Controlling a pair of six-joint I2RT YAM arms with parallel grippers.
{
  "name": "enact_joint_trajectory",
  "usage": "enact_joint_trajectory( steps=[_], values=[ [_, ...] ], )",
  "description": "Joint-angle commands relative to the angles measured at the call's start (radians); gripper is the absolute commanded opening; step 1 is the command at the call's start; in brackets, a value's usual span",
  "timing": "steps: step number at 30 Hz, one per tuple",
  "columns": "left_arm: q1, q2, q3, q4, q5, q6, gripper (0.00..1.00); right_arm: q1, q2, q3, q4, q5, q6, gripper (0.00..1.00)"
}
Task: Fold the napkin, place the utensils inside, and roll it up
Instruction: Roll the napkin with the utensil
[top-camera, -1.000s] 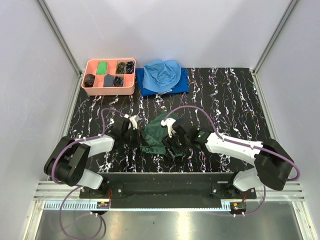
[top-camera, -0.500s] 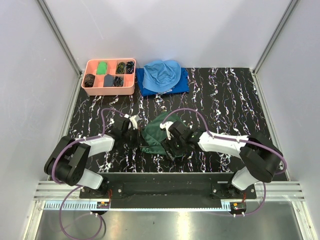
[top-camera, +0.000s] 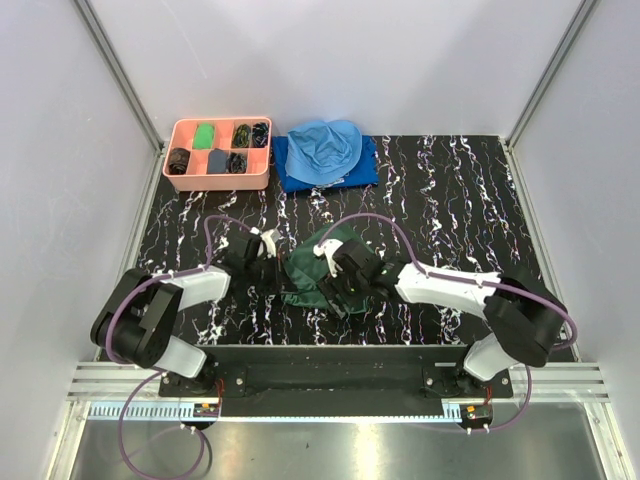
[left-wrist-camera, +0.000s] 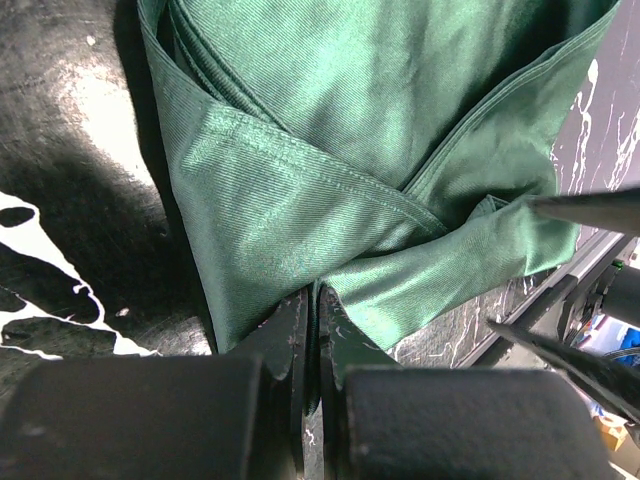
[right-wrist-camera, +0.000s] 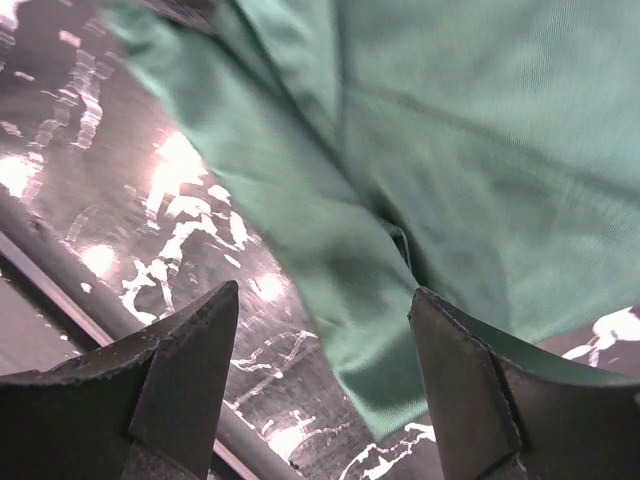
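The crumpled green napkin (top-camera: 308, 272) is seen on the near middle of the tabletop (top-camera: 450, 200). One edge is pinched in the clenched left gripper (left-wrist-camera: 312, 318). The right gripper (right-wrist-camera: 325, 300) is held spread wide just over the cloth.
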Motion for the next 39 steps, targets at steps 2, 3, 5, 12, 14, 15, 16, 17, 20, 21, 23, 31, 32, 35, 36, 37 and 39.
enact_joint_trajectory(
  steps=[2, 3, 5, 12, 14, 15, 16, 17, 20, 21, 23, 31, 32, 35, 36, 37, 39],
  values=[
    [0.0, 0.057, 0.005, -0.157, -0.054, 0.043, 0.0, 0.11, -0.036, 0.082, 0.053, 0.113, -0.146, 0.78],
    [0.0, 0.062, 0.011, -0.162, -0.053, 0.045, 0.0, 0.127, -0.012, 0.086, 0.06, 0.124, -0.157, 0.78],
    [0.001, 0.065, 0.017, -0.169, -0.05, 0.048, 0.0, 0.166, 0.02, 0.093, 0.082, 0.153, -0.189, 0.77],
    [0.006, 0.068, 0.022, -0.173, -0.038, 0.048, 0.0, 0.189, 0.129, 0.091, 0.165, 0.21, -0.261, 0.75],
    [0.006, 0.068, 0.022, -0.173, -0.036, 0.048, 0.0, 0.189, 0.143, 0.097, 0.165, 0.207, -0.28, 0.74],
    [0.006, 0.068, 0.025, -0.173, -0.034, 0.049, 0.0, 0.189, 0.16, 0.099, 0.165, 0.207, -0.284, 0.73],
    [0.006, 0.068, 0.025, -0.173, -0.033, 0.049, 0.0, 0.189, 0.168, 0.099, 0.163, 0.213, -0.291, 0.73],
    [0.004, 0.068, 0.026, -0.173, -0.033, 0.051, 0.0, 0.19, 0.176, 0.1, 0.165, 0.216, -0.292, 0.73],
    [0.006, 0.07, 0.026, -0.169, -0.03, 0.052, 0.0, 0.187, 0.211, 0.109, 0.149, 0.222, -0.292, 0.71],
    [0.004, 0.07, 0.026, -0.168, -0.028, 0.052, 0.0, 0.186, 0.228, 0.114, 0.134, 0.21, -0.288, 0.7],
    [0.006, 0.07, 0.025, -0.166, -0.024, 0.054, 0.0, 0.18, 0.246, 0.131, 0.113, 0.187, -0.281, 0.67],
    [0.006, 0.027, 0.04, -0.147, -0.018, 0.052, 0.12, 0.17, 0.326, 0.195, -0.038, 0.04, -0.251, 0.34],
    [0.009, 0.015, 0.046, -0.148, -0.022, 0.048, 0.19, 0.172, 0.33, 0.203, -0.05, 0.027, -0.246, 0.32],
    [0.019, -0.053, 0.066, -0.166, -0.057, 0.043, 0.4, 0.167, 0.353, 0.237, -0.104, -0.025, -0.235, 0.28],
    [0.03, -0.094, 0.068, -0.172, -0.068, 0.045, 0.42, 0.166, 0.355, 0.241, -0.12, -0.051, -0.229, 0.27],
    [0.036, -0.117, 0.068, -0.188, -0.088, 0.045, 0.46, 0.166, 0.355, 0.24, -0.124, -0.063, -0.226, 0.27],
    [0.059, -0.181, 0.062, -0.202, -0.106, 0.048, 0.52, 0.144, 0.35, 0.232, -0.121, -0.117, -0.214, 0.26]
  ],
)
